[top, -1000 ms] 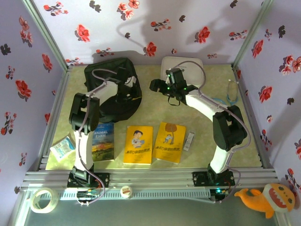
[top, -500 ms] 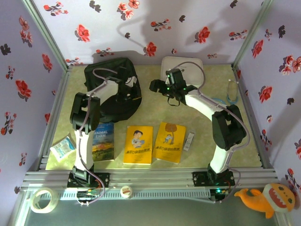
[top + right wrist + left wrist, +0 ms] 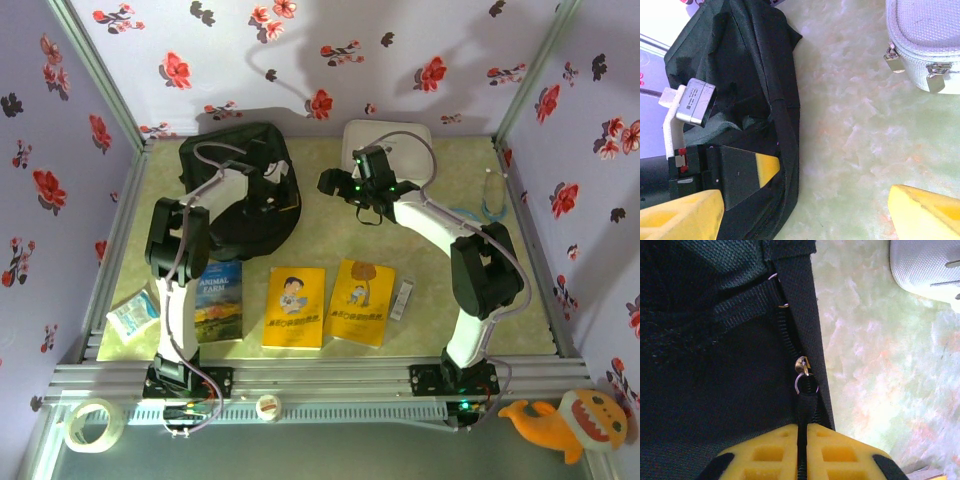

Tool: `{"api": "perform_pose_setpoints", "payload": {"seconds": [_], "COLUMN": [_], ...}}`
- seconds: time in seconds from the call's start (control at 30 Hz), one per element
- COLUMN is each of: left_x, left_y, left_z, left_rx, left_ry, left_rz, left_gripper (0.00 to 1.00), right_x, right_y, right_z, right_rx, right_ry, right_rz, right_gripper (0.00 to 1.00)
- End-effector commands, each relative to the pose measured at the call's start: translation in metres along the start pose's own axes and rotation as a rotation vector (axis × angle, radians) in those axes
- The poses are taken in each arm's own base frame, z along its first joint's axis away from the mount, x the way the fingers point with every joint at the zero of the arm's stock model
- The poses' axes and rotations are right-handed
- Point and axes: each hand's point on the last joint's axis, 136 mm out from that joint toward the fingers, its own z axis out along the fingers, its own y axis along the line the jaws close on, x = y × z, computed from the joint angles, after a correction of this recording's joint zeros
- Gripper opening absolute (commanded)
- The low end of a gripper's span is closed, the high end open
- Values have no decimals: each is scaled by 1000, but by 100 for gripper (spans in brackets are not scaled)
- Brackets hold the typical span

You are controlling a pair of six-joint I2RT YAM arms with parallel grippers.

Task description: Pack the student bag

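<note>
The student bag [image 3: 235, 160], a black fabric backpack, lies at the back left of the table. In the left wrist view its zipper runs down the bag's [image 3: 715, 365] right edge to a metal slider [image 3: 801, 366]. My left gripper [image 3: 801, 440] is shut on the black zipper pull [image 3: 806, 402] below that slider, and from above it sits at the bag's right edge [image 3: 286, 198]. My right gripper [image 3: 335, 182] hangs open over bare table [image 3: 805, 210] between the bag [image 3: 740, 60] and a white zip case [image 3: 925, 45].
The white case [image 3: 400, 135] sits at the back centre. Along the front lie an Animal Farm book [image 3: 218, 300], two yellow books [image 3: 294, 307] [image 3: 362, 302], a small white strip [image 3: 402, 300] and a packet [image 3: 133, 315]. A blue cord [image 3: 490, 200] lies at right.
My left gripper's jaws have closed onto the zipper pull, and its wrist shifted slightly at the bag's right edge. The right arm has not moved.
</note>
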Motion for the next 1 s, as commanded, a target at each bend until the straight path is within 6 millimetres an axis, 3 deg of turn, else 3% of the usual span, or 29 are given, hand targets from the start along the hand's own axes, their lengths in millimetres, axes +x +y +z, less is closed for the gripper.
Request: {"api": "perform_pose_setpoints", "payload": {"seconds": [0.0, 0.1, 0.43, 0.63, 0.87, 0.97], "left_x": [1, 2, 14, 23, 23, 21], "left_y": [-7, -7, -11, 0, 3, 2], "left_z": [-17, -19, -48, -59, -59, -60], "left_rx": [13, 14, 20, 16, 17, 17], "left_ry": [0, -6, -33, -52, -58, -62], "left_rz": [27, 32, 90, 90, 72, 72], "left_gripper": [8, 0, 0, 0, 0, 0], "right_x": [6, 8, 12, 18, 27, 30], "right_y": [-4, -3, 10, 27, 48, 53], "right_z": [6, 8, 35, 70, 115, 131], "right_rx": [16, 14, -41, -76, -112, -121], "right_ry": [17, 22, 74, 130, 178, 198], "right_rz": [21, 21, 48, 62, 51, 42], "right_gripper": [86, 86, 81, 75, 70, 63]}}
